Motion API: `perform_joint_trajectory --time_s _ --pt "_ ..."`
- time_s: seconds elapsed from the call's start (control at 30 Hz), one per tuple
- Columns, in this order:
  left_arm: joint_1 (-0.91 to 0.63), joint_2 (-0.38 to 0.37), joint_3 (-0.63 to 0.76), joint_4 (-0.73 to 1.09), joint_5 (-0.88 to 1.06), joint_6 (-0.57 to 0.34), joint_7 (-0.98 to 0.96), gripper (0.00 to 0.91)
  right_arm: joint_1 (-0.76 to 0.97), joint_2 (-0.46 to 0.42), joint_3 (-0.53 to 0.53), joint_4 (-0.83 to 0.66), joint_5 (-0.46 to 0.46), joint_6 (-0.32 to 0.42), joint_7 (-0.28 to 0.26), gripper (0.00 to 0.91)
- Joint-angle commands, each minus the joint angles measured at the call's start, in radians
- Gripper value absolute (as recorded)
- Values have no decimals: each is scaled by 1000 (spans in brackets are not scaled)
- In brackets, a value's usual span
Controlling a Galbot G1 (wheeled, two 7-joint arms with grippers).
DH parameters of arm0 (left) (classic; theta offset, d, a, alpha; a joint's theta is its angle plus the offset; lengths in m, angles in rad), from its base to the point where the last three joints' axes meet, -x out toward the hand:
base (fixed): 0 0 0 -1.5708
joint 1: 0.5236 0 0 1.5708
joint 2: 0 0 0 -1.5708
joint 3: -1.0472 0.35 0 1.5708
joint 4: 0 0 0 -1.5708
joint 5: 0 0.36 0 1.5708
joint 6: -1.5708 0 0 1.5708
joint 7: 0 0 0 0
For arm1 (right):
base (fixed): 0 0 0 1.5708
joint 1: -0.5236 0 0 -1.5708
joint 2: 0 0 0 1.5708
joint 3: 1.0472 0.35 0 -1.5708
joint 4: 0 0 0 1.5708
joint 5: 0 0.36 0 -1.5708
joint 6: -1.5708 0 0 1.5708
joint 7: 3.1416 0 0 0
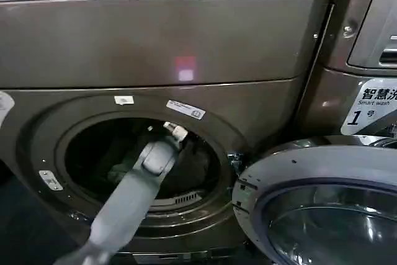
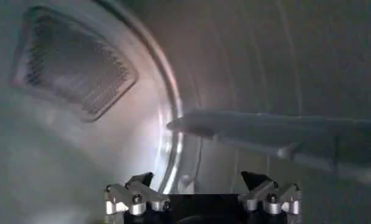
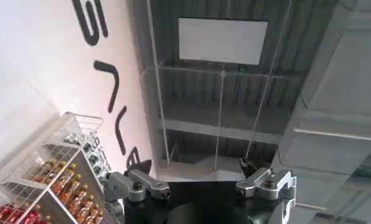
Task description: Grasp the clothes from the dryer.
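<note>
Bronze-grey metal takes up most of the head view: the dryer (image 1: 155,48) stands with its round port wide open, its door (image 1: 322,209) swung out and down toward the right, and beside it another machine carries a white sticker (image 1: 372,107) with a "1" on it. From the lower left the left arm (image 1: 133,197) reaches through the port into the dark drum, so the approach is made, but by the look of it nothing has been taken out yet. In the left wrist view the left pincer (image 2: 204,182) has its fingers spread wide apart with nothing between them, pointing at the pale back wall of the drum, where a mesh vent (image 2: 73,64) sits and a long grey drum fin (image 2: 277,137) runs across the curved wall. The clothes (image 1: 124,172) are hard to make out: from the head camera a dim greenish heap seems to lie low in the drum, just to the left of the arm and partly hidden behind it, while the wrist camera looks past it at bare metal. So the heap probably sits below and nearer the port than the fingertips, and lowering, closing and pulling out are all left to do. The right pincer (image 3: 201,176) is likewise open and empty, turned upward toward a ceiling and a shelf of bottles (image 3: 45,182), well away from the work.
</note>
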Motion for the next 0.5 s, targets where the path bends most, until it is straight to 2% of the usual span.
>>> perform_joint_trajectory --time_s 0.03,0.13,0.23,0.5 --pt "-333 -95 187 425 218 -46 146 907 0 3 -3 -7 0 4 0 907" --pt "-393 -101 237 494 251 -62 210 907 -3 3 -2 -18 1 15 1 907" --pt "-464 -96 313 582 314 -116 328 907 -5 2 -3 -20 3 17 0 907" --pt "-588 -114 414 817 432 -347 517 907 -11 1 -1 -24 12 16 0 907"
